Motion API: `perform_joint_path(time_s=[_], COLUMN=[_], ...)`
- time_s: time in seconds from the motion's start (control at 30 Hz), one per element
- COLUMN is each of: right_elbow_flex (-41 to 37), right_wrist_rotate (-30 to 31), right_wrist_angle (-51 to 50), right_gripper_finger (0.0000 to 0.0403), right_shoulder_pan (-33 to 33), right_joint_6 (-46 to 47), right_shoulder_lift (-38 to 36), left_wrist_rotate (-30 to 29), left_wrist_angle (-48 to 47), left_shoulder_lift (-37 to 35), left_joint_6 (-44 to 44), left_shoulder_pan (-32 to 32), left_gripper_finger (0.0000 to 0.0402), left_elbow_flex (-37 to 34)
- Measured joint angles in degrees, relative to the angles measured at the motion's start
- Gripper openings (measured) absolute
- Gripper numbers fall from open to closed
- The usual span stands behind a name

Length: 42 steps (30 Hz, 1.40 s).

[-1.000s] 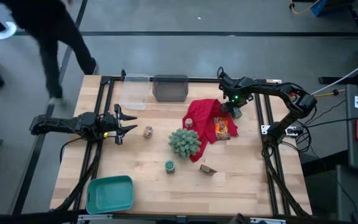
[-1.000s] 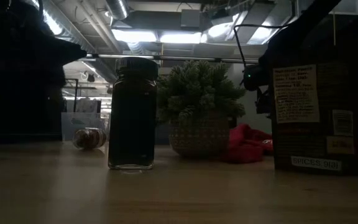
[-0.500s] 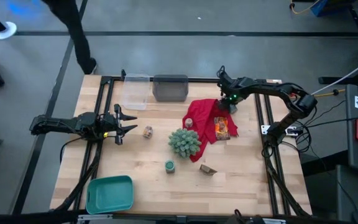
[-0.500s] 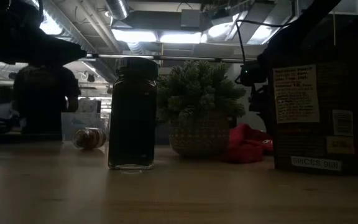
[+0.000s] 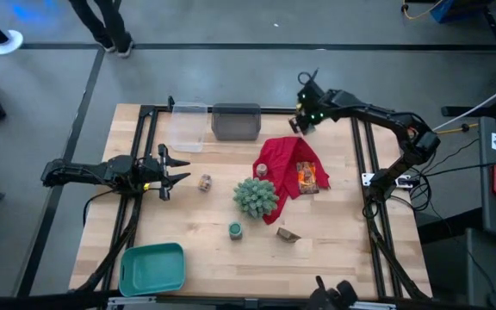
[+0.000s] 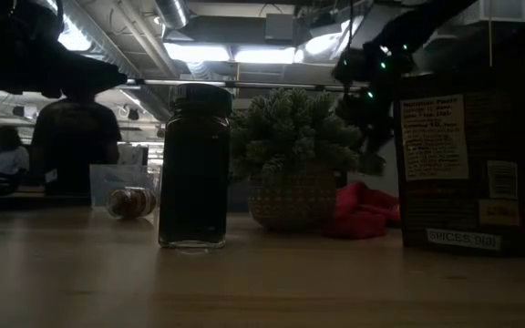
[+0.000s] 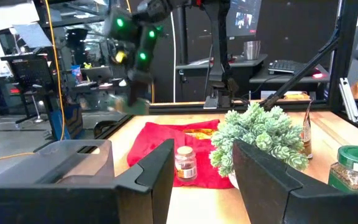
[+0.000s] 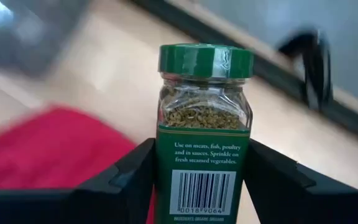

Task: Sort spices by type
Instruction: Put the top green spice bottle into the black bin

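Worktop (image 5: 196, 232) from above: you count one green-lidded jar (image 5: 235, 229) standing near the front, one tan jar (image 5: 204, 182) lying just off the left tool (image 5: 172, 171), one orange packet (image 5: 306, 177) on the red cloth (image 5: 280, 161), one brown packet (image 5: 288, 234) near the front. Two bins at the back, clear (image 5: 189, 126) and grey (image 5: 236, 121); one teal tray (image 5: 152, 268) front left. Right tool (image 5: 302, 121) is up near the back edge; its load is too small to read here.

Low view: one dark jar (image 6: 194, 167) and the plant (image 6: 292, 156); most is in shadow.

Left wrist: your left tool (image 7: 204, 163) is spread apart, holding nothing.

Right wrist: right tool (image 8: 199, 167) clamps one green-lidded herb jar (image 8: 204, 134) upright, its base cut off.
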Motion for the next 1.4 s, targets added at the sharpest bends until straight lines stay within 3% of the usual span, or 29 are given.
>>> perform_joint_path(time_s=[0.17, 0.43, 0.77, 1.07, 1.4], right_elbow_flex=[4.11, 4.19, 4.17, 4.19, 4.17], right_wrist_rotate=[-3.91, -13.92, -15.02, -15.42, -17.49], right_wrist_angle=[8.21, 24.85, 43.04, 56.34, 62.81], right_gripper_finger=[0.0205, 0.0216, 0.0217, 0.0210, 0.0210], right_shoulder_pan=[0.04, 1.01, 7.19, 10.71, 10.93], right_joint_6=[-3.25, -5.51, -12.98, -15.67, -16.25], right_shoulder_lift=[-0.06, 1.55, 9.32, 17.97, 22.29], left_wrist_rotate=[-0.01, -0.04, -1.97, -3.82, -13.00], left_wrist_angle=[0.01, 0.46, 11.45, 12.96, 19.79], left_shoulder_lift=[0.00, 0.00, 0.00, 0.14, 3.31], left_joint_6=[0.00, 0.00, 0.00, 0.70, -0.81], left_shoulder_pan=[0.01, 0.01, 0.02, 0.06, 0.13], left_gripper_finger=[0.0148, 0.0148, 0.0148, 0.0148, 0.0148], left_elbow_flex=[0.00, 0.00, 0.00, 0.00, 0.03])
